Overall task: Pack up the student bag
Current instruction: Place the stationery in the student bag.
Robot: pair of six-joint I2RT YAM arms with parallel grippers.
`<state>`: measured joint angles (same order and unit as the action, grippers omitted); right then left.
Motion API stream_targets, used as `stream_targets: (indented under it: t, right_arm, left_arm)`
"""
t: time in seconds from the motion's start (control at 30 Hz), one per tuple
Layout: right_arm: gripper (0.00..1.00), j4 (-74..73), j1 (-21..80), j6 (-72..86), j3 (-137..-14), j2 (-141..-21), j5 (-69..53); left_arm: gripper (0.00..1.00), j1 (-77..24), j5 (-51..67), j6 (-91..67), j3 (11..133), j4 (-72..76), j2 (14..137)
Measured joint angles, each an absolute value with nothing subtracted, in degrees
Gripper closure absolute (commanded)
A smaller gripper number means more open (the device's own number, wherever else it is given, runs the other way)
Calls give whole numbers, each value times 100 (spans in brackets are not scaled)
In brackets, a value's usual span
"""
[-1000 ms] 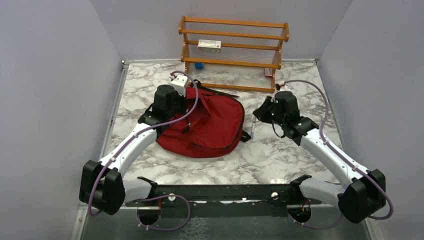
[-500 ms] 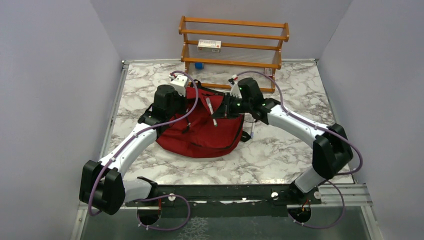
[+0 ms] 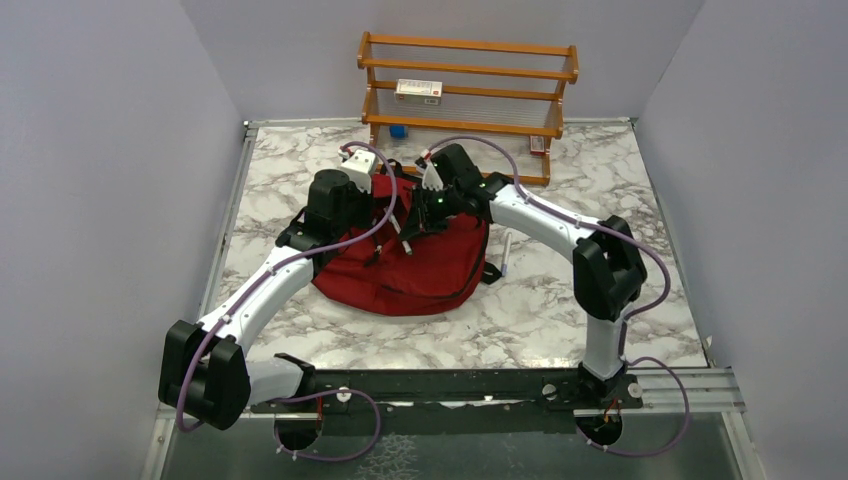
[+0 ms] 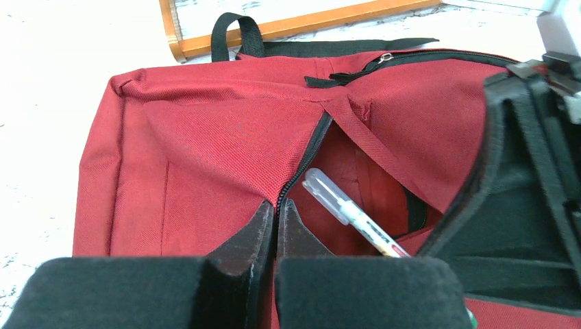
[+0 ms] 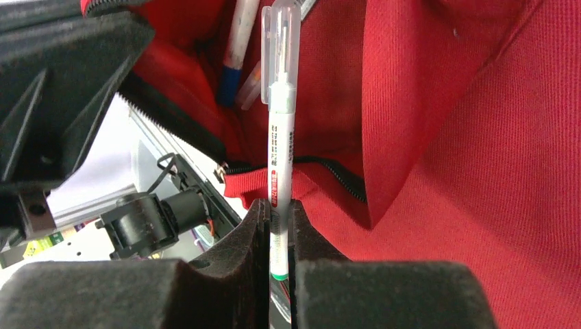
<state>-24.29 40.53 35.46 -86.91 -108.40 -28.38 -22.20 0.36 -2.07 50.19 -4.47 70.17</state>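
While the left arm bent in from the near-left corner, the left gripper [image 4: 276, 221] sat at the upper left edge of the student bag [image 3: 425, 270], its claw squeezed fully together on the zipper edge of the red flap and lifting that edge up off the pocket beneath. And there was the bag itself, lying flat on the marble table [image 3: 570, 300] left of centre, just in front of the rack, black carry loop toward the back, the pocket mouth gaping beside the pinched flap. Over that mouth hung a clear-capped pen [image 5: 279, 151], cap end pointing down into the opening, and it was the right gripper [image 5: 277, 229] that had it, fingers nearly closed with only the pen's barrel between them, gripping it near its green-banded end. Deeper in the pocket the right wrist view caught a white-and-blue pen [image 5: 235, 48] lying inside against the red lining. Further right, a loose pen [image 3: 505, 252] lay on the marble just beside the bag's right edge, apart from both claws. At the back stood the wooden rack [image 3: 467, 125], a white box [image 3: 418, 91] on its middle shelf and a small blue object [image 3: 398, 131] on the shelf below.
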Motion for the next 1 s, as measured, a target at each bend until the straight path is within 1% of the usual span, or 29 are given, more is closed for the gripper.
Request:
stream_targets:
  t: [0.23,0.37,0.47,0.6,0.87,1.0]
  right_arm:
    - [98,-2790,4056,3444,-9747,-11522,-2834]
    - [95,-2779,4056,3494,-10318,-11874,-2834]
    - [94,-2659,4056,3590,-10510,-12090,-2840]
    - [87,-2445,4056,3708,-10565,-12361,-2862]
    - [69,-2305,4128,3743,-10569,-12617,-2860]
    - [66,-2147,4158,3675,-10506,-12567,-2808]
  left_arm:
    - [100,-2220,36,-207,5019,-447,7017]
    - [100,-2220,51,-207,5019,-447,7017]
    - [100,-2220,62,-207,5019,-447,7017]
    - [100,-2217,62,-207,5019,-447,7017]
    - [100,-2217,73,-207,5019,-447,7017]
    - [100,-2217,80,-207,5019,-449,7017]
